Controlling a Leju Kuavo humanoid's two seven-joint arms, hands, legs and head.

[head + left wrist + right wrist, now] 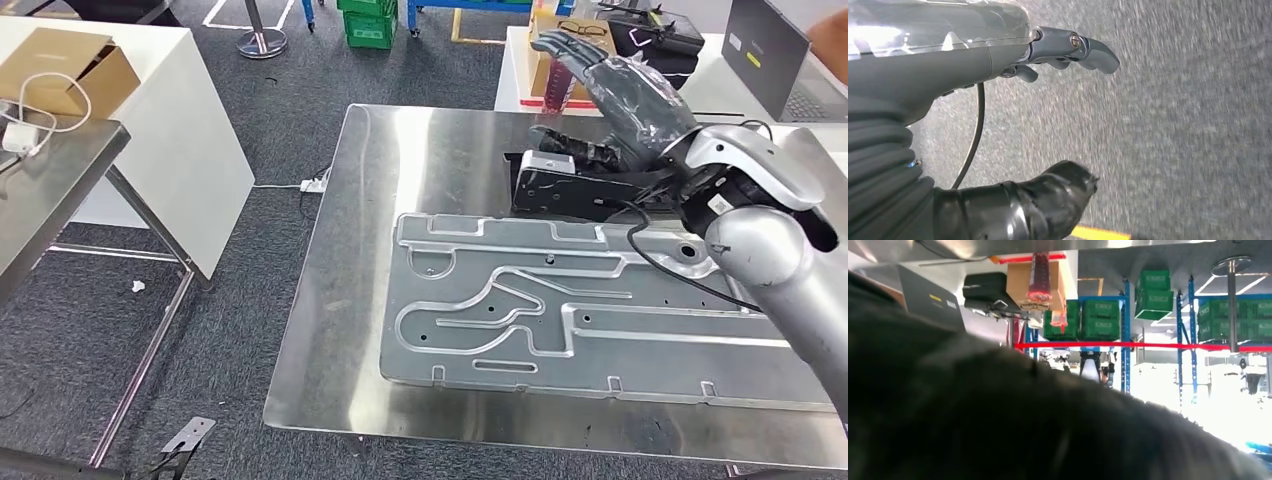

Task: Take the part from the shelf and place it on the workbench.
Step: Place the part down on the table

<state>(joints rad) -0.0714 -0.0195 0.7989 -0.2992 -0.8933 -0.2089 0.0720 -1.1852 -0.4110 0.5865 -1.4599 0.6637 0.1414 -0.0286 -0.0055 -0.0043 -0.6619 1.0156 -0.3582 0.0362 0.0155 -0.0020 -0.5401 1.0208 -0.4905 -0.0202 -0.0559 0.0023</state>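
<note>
The part (560, 300), a large silver stamped metal panel with raised channels, lies flat on the steel workbench (330, 330). My right hand (625, 90) is raised above the bench's far right side, just beyond the panel's far edge, fingers stretched out and holding nothing. A black object sits under that wrist. In the right wrist view the right hand (998, 415) is a dark blur close to the lens. My left hand (948, 65) hangs over grey carpet with thumb and fingers apart and nothing in it.
A white table (170, 110) with a cardboard box (60, 70) and a steel table (50, 190) stand to the left across a carpet aisle. Behind the bench are a white desk (515, 60), a laptop (775, 60) and green crates (368, 22).
</note>
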